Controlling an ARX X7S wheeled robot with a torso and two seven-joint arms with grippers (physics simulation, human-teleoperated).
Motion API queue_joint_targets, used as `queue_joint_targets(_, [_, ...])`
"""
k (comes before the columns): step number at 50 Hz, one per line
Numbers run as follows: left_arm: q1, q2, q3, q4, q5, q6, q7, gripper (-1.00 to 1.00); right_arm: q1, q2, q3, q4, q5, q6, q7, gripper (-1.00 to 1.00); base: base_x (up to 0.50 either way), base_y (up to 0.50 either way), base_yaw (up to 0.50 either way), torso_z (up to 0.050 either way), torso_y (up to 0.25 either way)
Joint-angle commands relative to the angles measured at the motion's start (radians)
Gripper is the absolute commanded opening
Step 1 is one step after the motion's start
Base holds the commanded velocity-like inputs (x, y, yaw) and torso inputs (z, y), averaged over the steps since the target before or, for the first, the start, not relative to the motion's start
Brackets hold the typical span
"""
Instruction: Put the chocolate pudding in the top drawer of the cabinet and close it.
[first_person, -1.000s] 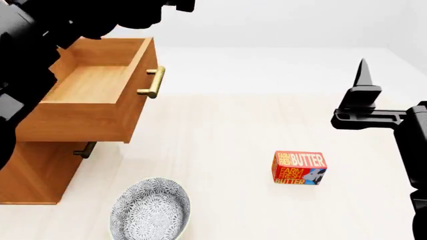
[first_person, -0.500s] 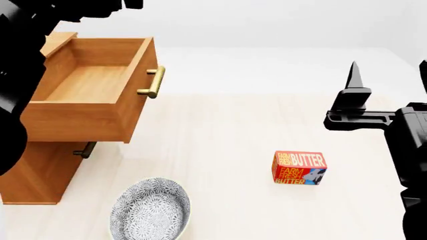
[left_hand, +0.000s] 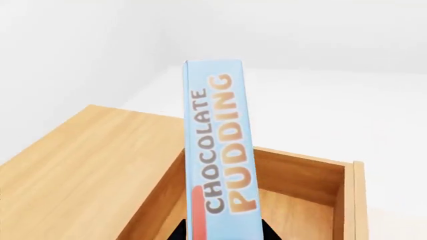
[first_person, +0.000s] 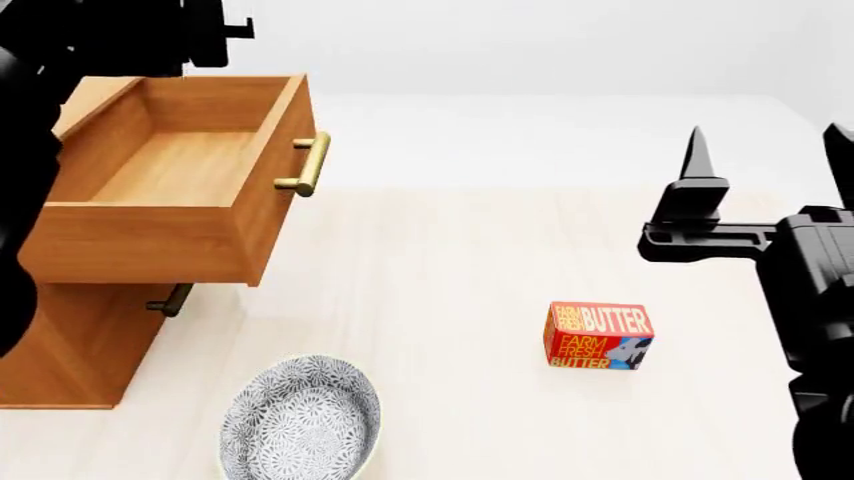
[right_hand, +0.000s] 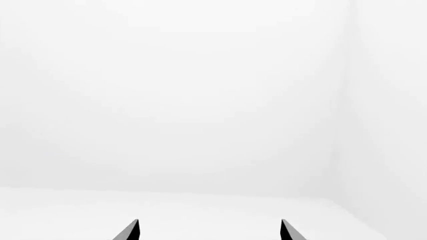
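Note:
In the left wrist view my left gripper (left_hand: 220, 232) is shut on the chocolate pudding (left_hand: 220, 150), a thin light-blue box held on edge above the back of the open top drawer (left_hand: 300, 200). In the head view the top drawer (first_person: 174, 165) of the orange-brown cabinet (first_person: 67, 340) stands pulled out and empty, with its brass handle (first_person: 307, 165) at the front. The left arm is at the upper left corner there and the pudding is hidden behind it. My right gripper (first_person: 767, 165) is open and empty, raised at the right, fingers pointing up.
A red-and-yellow butter box (first_person: 598, 336) lies on the pale floor at centre right. A patterned grey bowl (first_person: 300, 420) sits in front of the cabinet. The lower drawer's handle (first_person: 171, 300) shows under the open drawer.
The left arm has moved left, uncovering more of the open drawer. The right gripper has shifted slightly left. The butter box and bowl have not moved.

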Motion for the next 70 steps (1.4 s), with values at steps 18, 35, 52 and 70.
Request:
queue_joint_targets(18, [0.036, 0.022, 1.013, -0.009, -0.979, 0.139, 0.024, -1.0, -0.011, -0.016, -0.02, 0.018, -0.032, -0.018, -0.018, 1.0, 0.0, 0.0, 0.0, 0.0, 0.001])
queue_joint_targets(35, [0.056, 0.05, 1.456, -0.009, -1.395, 0.158, 0.073, -1.0, -0.019, -0.021, -0.03, 0.027, -0.048, -0.027, -0.026, 1.0, 0.0, 0.0, 0.0, 0.0, 0.0])
queue_joint_targets(52, [0.099, 0.048, 1.465, -0.009, -1.419, 0.162, 0.079, -1.0, -0.021, -0.024, -0.04, 0.034, -0.06, -0.032, -0.031, 1.0, 0.0, 0.0, 0.0, 0.0, 0.0])
queue_joint_targets(70, [0.133, 0.045, 1.456, -0.01, -1.424, 0.167, 0.085, -1.0, -0.029, -0.027, -0.048, 0.04, -0.074, -0.041, -0.038, 1.0, 0.0, 0.0, 0.0, 0.0, 0.001])
